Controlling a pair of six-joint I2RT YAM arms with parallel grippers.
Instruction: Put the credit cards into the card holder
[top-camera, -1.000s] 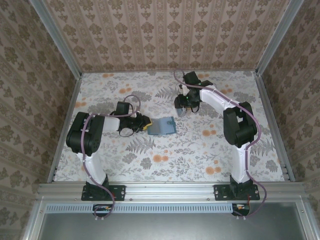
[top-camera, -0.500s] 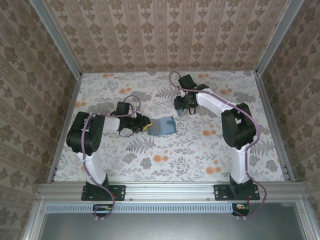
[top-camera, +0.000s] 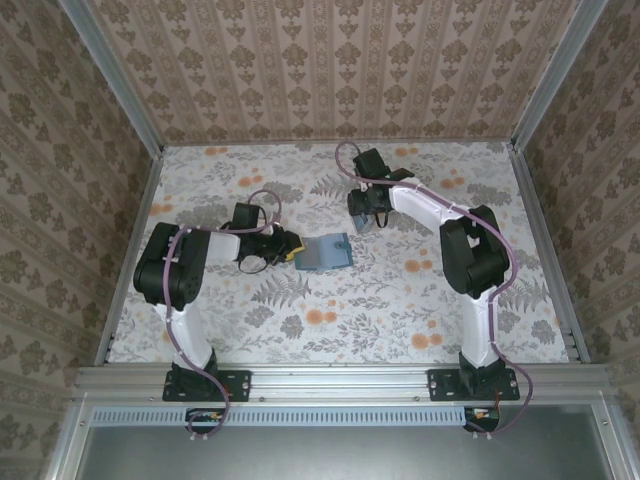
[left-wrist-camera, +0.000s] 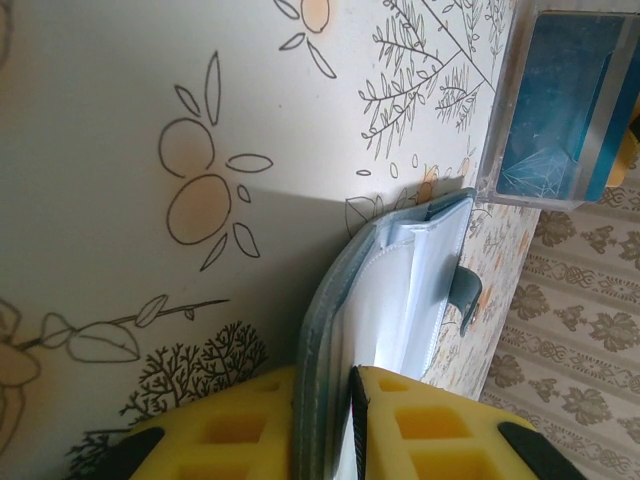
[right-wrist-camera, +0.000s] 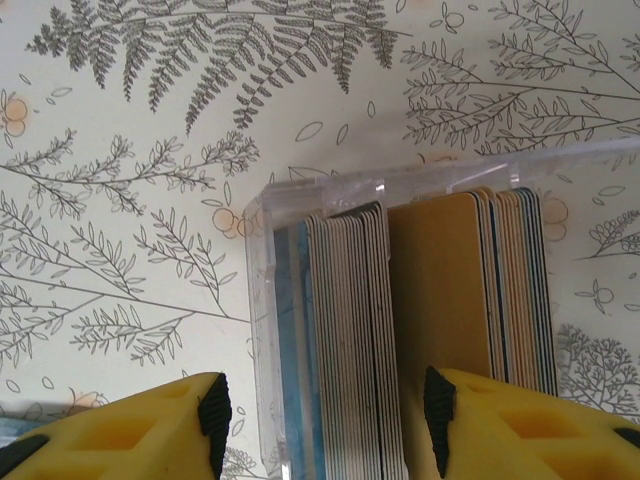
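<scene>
Many credit cards (right-wrist-camera: 345, 340) boxed, card holder (left-wrist-camera: 400, 290) edge pinched

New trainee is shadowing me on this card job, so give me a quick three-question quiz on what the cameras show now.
1. True or false: the left gripper is clamped on the card holder.
2. The credit cards stand on edge in: A) a clear box, B) a bowl, C) a drawer?
3. Fill in: the right gripper hangs over the cards with its fingers ____.
Key: 1 true; 2 A; 3 open.
</scene>
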